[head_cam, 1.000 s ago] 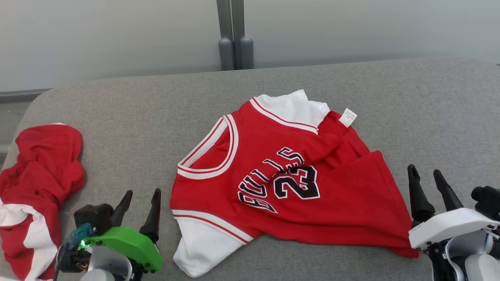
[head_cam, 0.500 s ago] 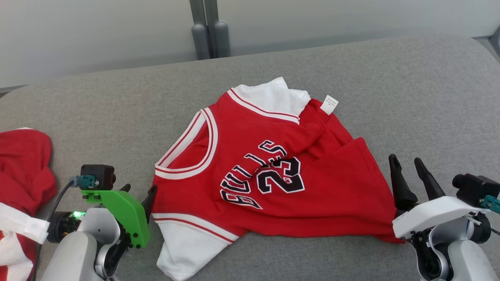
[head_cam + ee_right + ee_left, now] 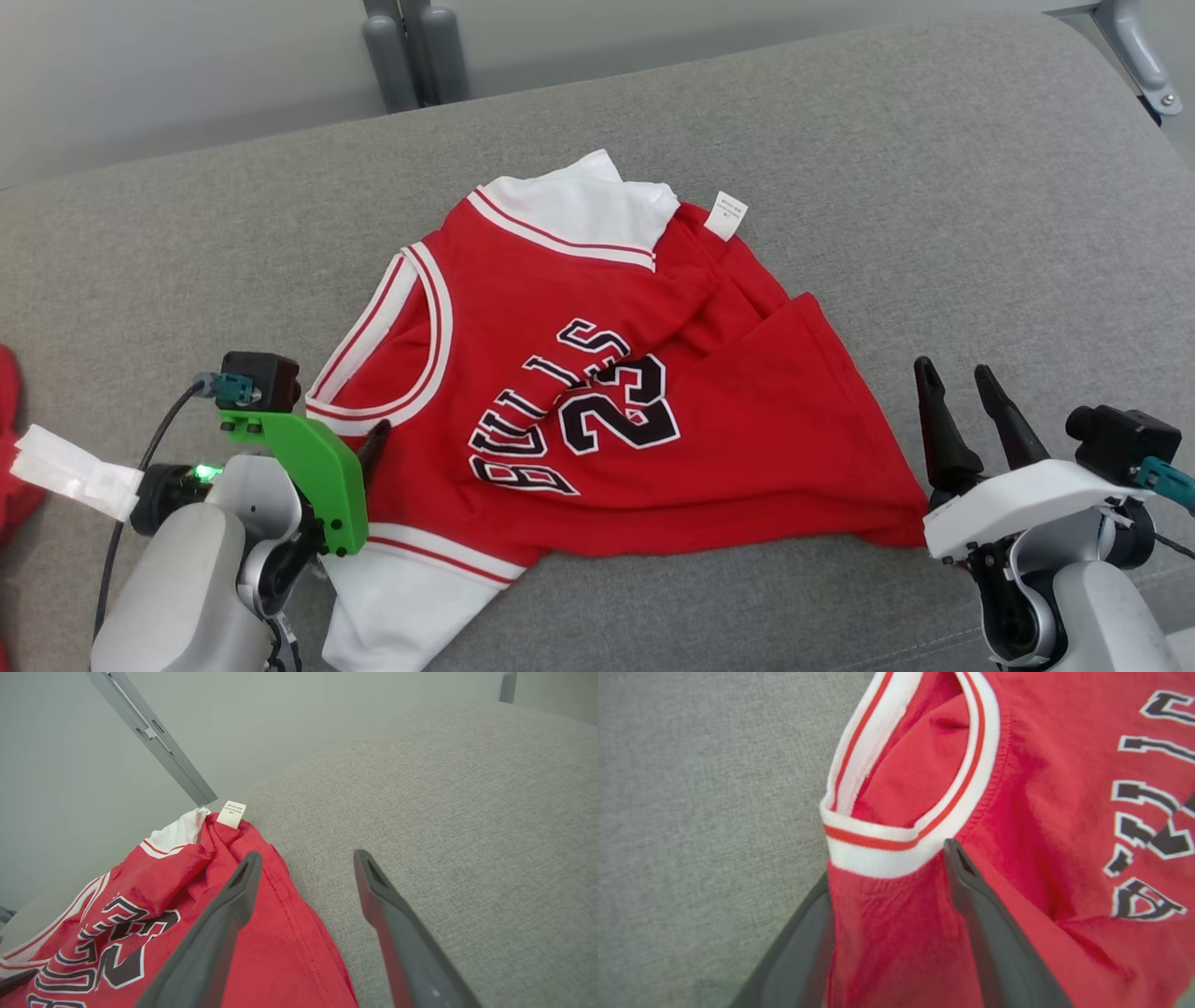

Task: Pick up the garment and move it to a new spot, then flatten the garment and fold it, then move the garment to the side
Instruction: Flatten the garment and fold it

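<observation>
Our spread left gripper [image 3: 890, 861] straddles the shoulder [image 3: 878, 933] of the red-and-white cloth jersey [image 3: 747, 420], so we should pinch its 2 layers deep, while the right gripper [image 3: 952, 369] hovers unclenched at lower right.

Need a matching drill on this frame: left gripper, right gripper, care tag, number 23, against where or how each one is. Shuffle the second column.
1. left gripper
2. right gripper
3. care tag
4. number 23

A. white, at the far edge of the jersey
B. open at the hem end, one finger over red cloth, one over the grey cushion
C. black, outlined white, mid-chest
D. fingers apart astride the shoulder, just below the neck trim

Pairs: 1-D, 2-B, 3-A, 4-C
</observation>
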Available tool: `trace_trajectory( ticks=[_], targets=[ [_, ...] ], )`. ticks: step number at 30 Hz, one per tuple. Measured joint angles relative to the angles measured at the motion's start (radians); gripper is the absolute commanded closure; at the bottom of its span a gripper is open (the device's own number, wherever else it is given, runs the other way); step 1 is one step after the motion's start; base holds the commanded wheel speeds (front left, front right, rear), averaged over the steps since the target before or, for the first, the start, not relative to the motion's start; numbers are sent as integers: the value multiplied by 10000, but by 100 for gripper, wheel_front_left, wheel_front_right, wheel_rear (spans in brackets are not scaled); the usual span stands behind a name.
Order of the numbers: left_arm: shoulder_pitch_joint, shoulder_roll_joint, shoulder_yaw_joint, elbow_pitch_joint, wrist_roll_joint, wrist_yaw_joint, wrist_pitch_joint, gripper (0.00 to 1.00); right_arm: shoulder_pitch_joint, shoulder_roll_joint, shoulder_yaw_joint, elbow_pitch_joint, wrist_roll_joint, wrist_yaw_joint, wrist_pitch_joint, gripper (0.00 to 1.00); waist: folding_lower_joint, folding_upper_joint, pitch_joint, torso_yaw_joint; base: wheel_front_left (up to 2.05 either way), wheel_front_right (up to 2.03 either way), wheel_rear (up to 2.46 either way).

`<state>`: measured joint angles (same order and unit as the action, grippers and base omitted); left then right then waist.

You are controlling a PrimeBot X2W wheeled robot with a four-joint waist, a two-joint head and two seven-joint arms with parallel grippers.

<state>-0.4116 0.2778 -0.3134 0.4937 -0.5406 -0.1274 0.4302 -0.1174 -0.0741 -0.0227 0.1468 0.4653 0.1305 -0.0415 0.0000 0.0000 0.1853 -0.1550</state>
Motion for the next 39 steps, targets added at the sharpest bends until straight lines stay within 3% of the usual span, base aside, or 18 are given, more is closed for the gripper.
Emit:
trace_trajectory(
  ticks=[7, 14, 21, 22, 23, 31, 39],
  targets=[
    [-315, -27, 69, 90, -161, 10, -1020, 100, 7, -10, -8, 113, 6, 0, -46, 0, 0, 0, -53, 16, 0, 0, 0],
    [-834, -142, 694, 709, 77, 853, -3041, 100, -10, -79, 50, 102, 4, 0, -38, 0, 0, 0, -91, 209, 0, 0, 0],
    [-1435, -159, 917, 2405, 336, 1089, -4497, 100, -99, -201, 82, 38, -27, 0, 71, 0, 0, 0, -48, 268, 0, 0, 0],
    [-1528, -174, 901, 2704, 336, 1041, -4544, 69, -100, -217, 86, 25, -29, 0, 109, 0, 0, 0, -53, 265, 0, 0, 0],
    [-1580, -192, 878, 2926, 336, 1001, -4598, 3, -100, -226, 90, 13, -33, 0, 127, 0, 0, 0, -57, 263, 0, 0, 0],
    [-1937, -343, 803, 4075, 288, 550, -5386, 0, -50, -213, 77, -29, -84, 0, 148, 0, 0, 0, -215, 393, 0, 0, 0],
    [-1625, 224, 936, 3198, 217, 251, -6567, 0, 149, -123, 71, 0, -69, 0, -59, 0, 0, 0, -535, 667, 0, 0, 0]
  ],
)
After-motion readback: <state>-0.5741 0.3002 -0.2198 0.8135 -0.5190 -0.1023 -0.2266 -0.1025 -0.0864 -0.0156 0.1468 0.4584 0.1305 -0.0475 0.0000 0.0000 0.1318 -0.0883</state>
